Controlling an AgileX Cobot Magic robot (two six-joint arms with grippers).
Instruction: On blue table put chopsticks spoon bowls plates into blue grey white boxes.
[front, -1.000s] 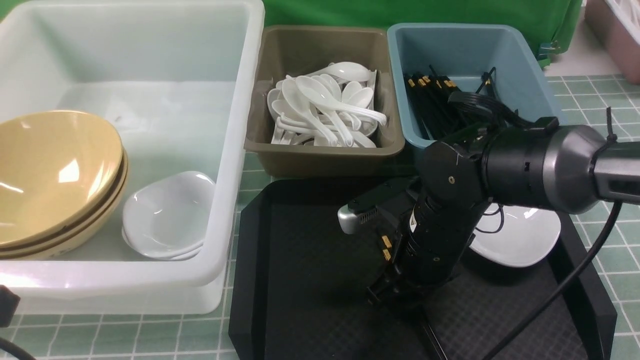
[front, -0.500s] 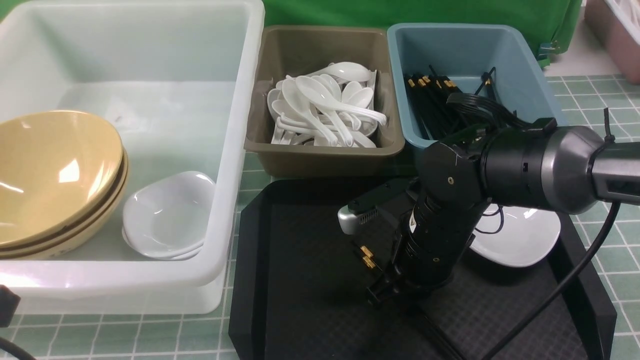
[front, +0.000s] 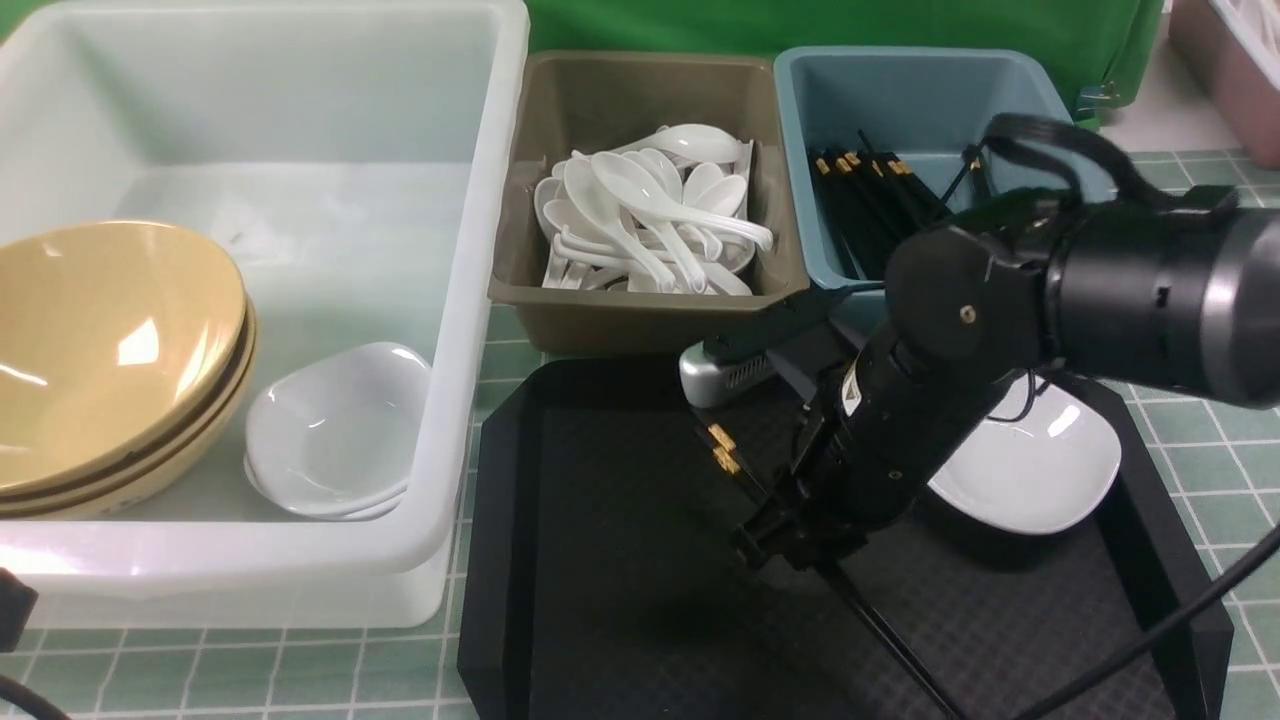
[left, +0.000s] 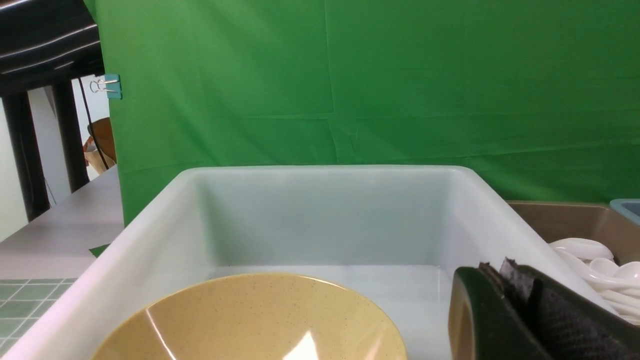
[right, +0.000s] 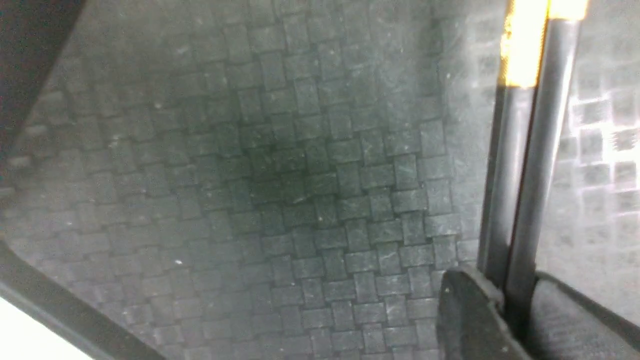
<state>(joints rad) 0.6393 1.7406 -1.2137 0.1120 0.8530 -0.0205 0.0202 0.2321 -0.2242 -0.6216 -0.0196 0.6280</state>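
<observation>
My right gripper (front: 792, 540) is shut on a pair of black chopsticks (front: 722, 450) with gold bands and holds them slanted above the black tray (front: 600, 560). The right wrist view shows the chopsticks (right: 525, 175) pinched between the jaws of that gripper (right: 510, 305). More chopsticks (front: 865, 210) lie in the blue box (front: 930, 90). Spoons (front: 640, 220) fill the grey-brown box (front: 640, 310). Tan bowls (front: 110, 340) and white plates (front: 340, 430) sit in the white box (front: 470, 300). One plate (front: 1040, 470) lies on the tray. My left gripper (left: 500, 272) is shut and empty beside the bowl (left: 250, 320).
The three boxes stand side by side behind the tray on the blue table (front: 300, 680). A green cloth (left: 350, 90) hangs behind them. A pinkish crate (front: 1230, 70) stands at the far right. My right arm's cable (front: 1150, 630) trails over the tray's right edge.
My right gripper has risen from the tray with the chopsticks. The gold ends have swung up and leftward. The left arm has not moved.
</observation>
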